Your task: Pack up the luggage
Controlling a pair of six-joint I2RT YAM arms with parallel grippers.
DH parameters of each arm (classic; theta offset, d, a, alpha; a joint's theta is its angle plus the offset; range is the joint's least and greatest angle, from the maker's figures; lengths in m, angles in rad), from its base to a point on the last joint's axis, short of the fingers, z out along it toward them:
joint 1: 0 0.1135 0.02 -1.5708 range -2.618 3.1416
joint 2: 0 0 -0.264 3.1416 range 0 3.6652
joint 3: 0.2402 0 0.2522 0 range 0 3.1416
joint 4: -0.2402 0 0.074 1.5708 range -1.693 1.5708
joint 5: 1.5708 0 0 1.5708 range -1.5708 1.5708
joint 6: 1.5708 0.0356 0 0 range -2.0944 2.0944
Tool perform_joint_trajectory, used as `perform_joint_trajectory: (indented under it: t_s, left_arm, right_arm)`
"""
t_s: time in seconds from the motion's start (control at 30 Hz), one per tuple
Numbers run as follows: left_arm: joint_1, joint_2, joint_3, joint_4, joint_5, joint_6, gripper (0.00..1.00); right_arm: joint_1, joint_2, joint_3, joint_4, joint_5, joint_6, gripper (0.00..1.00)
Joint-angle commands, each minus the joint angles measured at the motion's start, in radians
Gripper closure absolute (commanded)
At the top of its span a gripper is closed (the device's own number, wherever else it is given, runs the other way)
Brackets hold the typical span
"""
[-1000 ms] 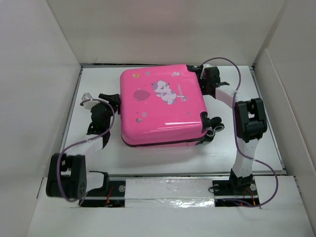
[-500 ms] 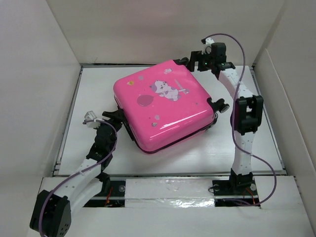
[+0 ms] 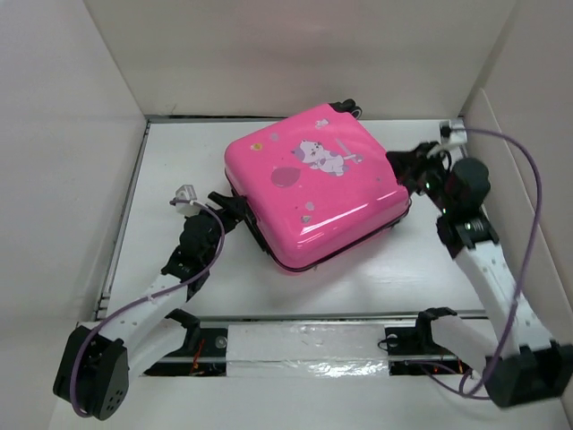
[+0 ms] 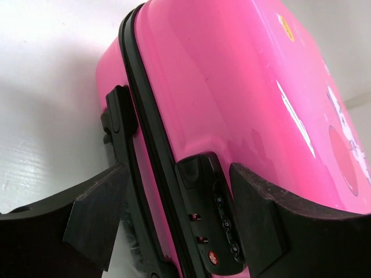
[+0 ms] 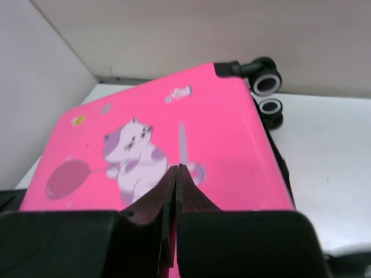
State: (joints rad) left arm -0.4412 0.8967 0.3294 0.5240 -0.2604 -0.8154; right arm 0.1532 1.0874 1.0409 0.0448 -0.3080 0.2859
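1. White walls are closing in a white tabletop (image 3: 170, 161). The luggage (image 3: 313, 188) is lying flat on it with the printed shell facing up. It is sitting cornerwise to the arms, and its wheels (image 5: 266, 84) are pointing to the right and slightly towards the far wall.
2. You are looking at a case whose two halves are lying together. Along the side in the left wrist view, the dark seam (image 4: 148, 127) is running closed, and the combination lock (image 4: 211, 226) is sitting beside it. No lining, no contents and no other belongings are showing in any view.
3. Judging from that, the filling and closing are looking done, so you are probably dealing with the last stretch. That would be securing the luggage or setting it straight. You are not able to tell whether the seam is fastened all the way round, because the luggage's far sides are hidden.
4. Your left claw (image 3: 240, 210) is sitting at the luggage's near-left side, level with the seam. Its jaws are standing apart with the lock showing in the gap between them, and they are not clamped on anything. Whether either finger is touching the shell you cannot tell.
5. Your right claw (image 5: 177, 174) is moving quickly by the luggage's right corner with its fingertips pressed together and nothing between them. In its wrist view the tips are pointing across the pink shell towards the cartoon cat (image 5: 133, 153). Whether they are touching the shell you cannot tell.
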Motion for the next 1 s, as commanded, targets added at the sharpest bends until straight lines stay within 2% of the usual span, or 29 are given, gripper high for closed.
perform_joint_trajectory:
  t_s: [0.0,0.03,0.1,0.2,0.37,0.47,0.5,0.6,0.63,0.73,0.77,0.83,0.97]
  left_arm:
    - [0.002,0.018,0.077,-0.012,0.079,0.062,0.31]
    - [0.015,0.019,0.086,-0.015,0.060,0.065,0.30]
    - [0.059,0.010,0.099,0.005,0.062,0.052,0.29]
    - [0.122,0.010,0.118,0.086,0.082,0.013,0.28]
    - [0.144,0.118,0.259,0.128,0.070,-0.010,0.27]
    - [0.205,0.255,0.385,0.119,0.143,-0.019,0.26]
    - [0.222,0.293,0.420,0.107,0.154,-0.019,0.26]
    - [0.272,0.424,0.525,0.117,0.175,-0.033,0.27]
    - [0.286,0.458,0.555,0.107,0.196,-0.040,0.27]
    - [0.361,0.600,0.709,0.041,0.254,-0.042,0.27]
    - [0.392,0.675,0.794,0.019,0.312,-0.031,0.27]
    - [0.420,0.746,0.865,-0.022,0.354,-0.015,0.28]
    - [0.434,0.907,0.991,-0.051,0.421,0.016,0.29]
  right_arm:
    - [0.042,-0.214,-0.258,0.103,0.251,0.110,0.98]
    - [0.042,-0.318,-0.354,0.080,0.361,0.120,0.98]
    - [0.026,-0.430,-0.415,-0.036,0.462,0.145,0.99]
    - [-0.009,-0.526,-0.514,-0.130,0.533,0.191,0.99]
    - [-0.082,-0.610,-0.610,-0.129,0.566,0.234,0.98]
    - [-0.138,-0.537,-0.654,-0.012,0.506,0.245,0.97]
    - [-0.150,-0.462,-0.653,0.010,0.489,0.249,0.96]
    - [-0.170,-0.333,-0.627,0.125,0.445,0.245,0.96]
    - [-0.170,-0.245,-0.595,0.136,0.417,0.248,0.96]
    - [-0.170,-0.089,-0.550,0.185,0.341,0.249,0.96]
    - [-0.170,-0.057,-0.532,0.200,0.324,0.251,0.96]
    - [-0.170,-0.006,-0.524,0.256,0.316,0.262,0.96]
    - [-0.170,0.142,-0.487,0.348,0.173,0.260,0.95]
